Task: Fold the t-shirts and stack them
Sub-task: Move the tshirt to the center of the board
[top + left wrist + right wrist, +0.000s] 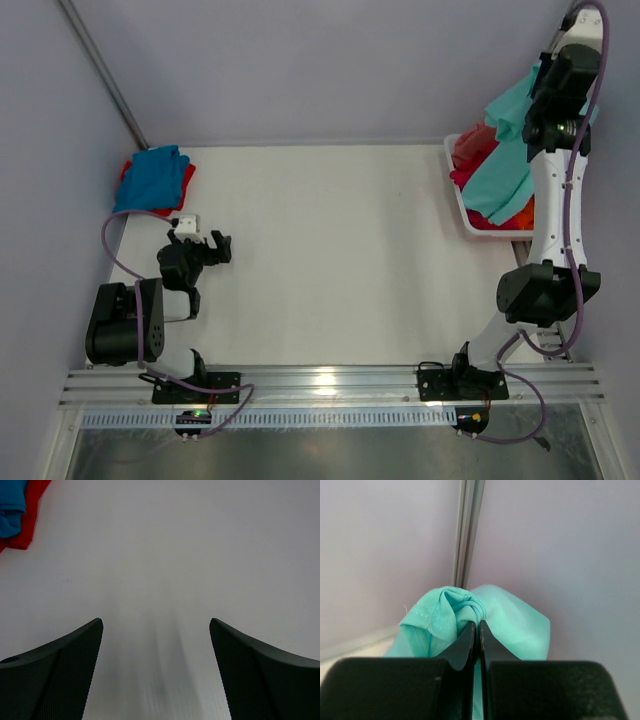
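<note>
From above, the right arm stood tall at the far right corner of the bench. The right end effector was up among a bunch of the mint-teal t-shirt. That shirt hung from it in a long drape over the white mesh basket, covering much of what lay inside. Red and magenta cloth showed at the basket's left side and orange cloth at its near edge. In the far left corner a folded blue t-shirt lay on top of a red t-shirt. The left end effector sat low, near that pile but apart from it.

In the left wrist view, the left end effector had its two dark fingers wide apart over bare bench, with nothing between them. The blue t-shirt and red t-shirt were at the top left corner, well clear of the fingers.

In the right wrist view, the right end effector was pressed together on a gathered fold of the mint-teal t-shirt, which puffed out above and to both sides of the tips. Behind it stood a grey metal corner post between pale walls.
</note>
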